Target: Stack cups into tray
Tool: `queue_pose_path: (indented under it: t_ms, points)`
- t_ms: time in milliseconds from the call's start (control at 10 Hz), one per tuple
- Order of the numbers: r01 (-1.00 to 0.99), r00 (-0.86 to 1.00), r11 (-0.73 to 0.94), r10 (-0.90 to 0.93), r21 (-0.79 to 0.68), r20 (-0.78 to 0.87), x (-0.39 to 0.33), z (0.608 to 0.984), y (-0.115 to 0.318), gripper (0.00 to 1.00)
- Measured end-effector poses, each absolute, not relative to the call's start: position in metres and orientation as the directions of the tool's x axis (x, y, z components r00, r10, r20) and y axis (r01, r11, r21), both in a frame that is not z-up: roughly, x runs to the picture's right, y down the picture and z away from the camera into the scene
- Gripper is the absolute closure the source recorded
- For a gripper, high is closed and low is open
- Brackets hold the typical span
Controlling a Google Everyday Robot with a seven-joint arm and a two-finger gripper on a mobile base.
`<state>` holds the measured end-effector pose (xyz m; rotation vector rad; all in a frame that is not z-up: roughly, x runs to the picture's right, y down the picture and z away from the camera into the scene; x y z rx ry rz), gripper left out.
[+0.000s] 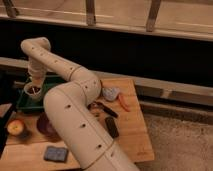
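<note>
Cream-white cup point(33, 92) is under our gripper point(34, 85), over the green tray point(22, 103)'s near-left part; can't tell finger state. We've lowered it

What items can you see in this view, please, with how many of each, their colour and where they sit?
cup: one, cream-white, over the tray's left part, right below the gripper
tray: one, green, back left of the table
bowl: one, purple, in front of the tray, partly hidden by the arm
fruit: one, orange-brown, left edge
flat pad: one, grey-blue, front left
crumpled item: one, grey, right of centre
long item: one, orange-red, beside it
dark items: two, black, centre right
table: one, wooden
arm: one, cream
gripper: one, above the cup
</note>
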<state>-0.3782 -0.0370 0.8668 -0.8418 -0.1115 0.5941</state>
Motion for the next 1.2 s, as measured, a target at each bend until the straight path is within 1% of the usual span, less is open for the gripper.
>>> queue_pose_path:
  t_ms: [100, 200, 400, 500, 1200]
  points:
    - [-0.449, 0.830, 0.504, 0.540, -0.738, -0.136, -0.3781, 0.8682, -0.0344, 0.64]
    - [-0.444, 0.832, 0.497, 0.539, -0.746, -0.136, -0.3788, 0.8694, -0.0314, 0.52]
    - [-0.441, 0.837, 0.495, 0.527, -0.749, -0.144, -0.3782, 0.8697, -0.0282, 0.36]
    - [-0.440, 0.839, 0.494, 0.523, -0.750, -0.149, -0.3764, 0.8700, -0.0278, 0.34]
    - [-0.428, 0.850, 0.497, 0.504, -0.755, -0.150, -0.3761, 0.8684, -0.0256, 0.34]
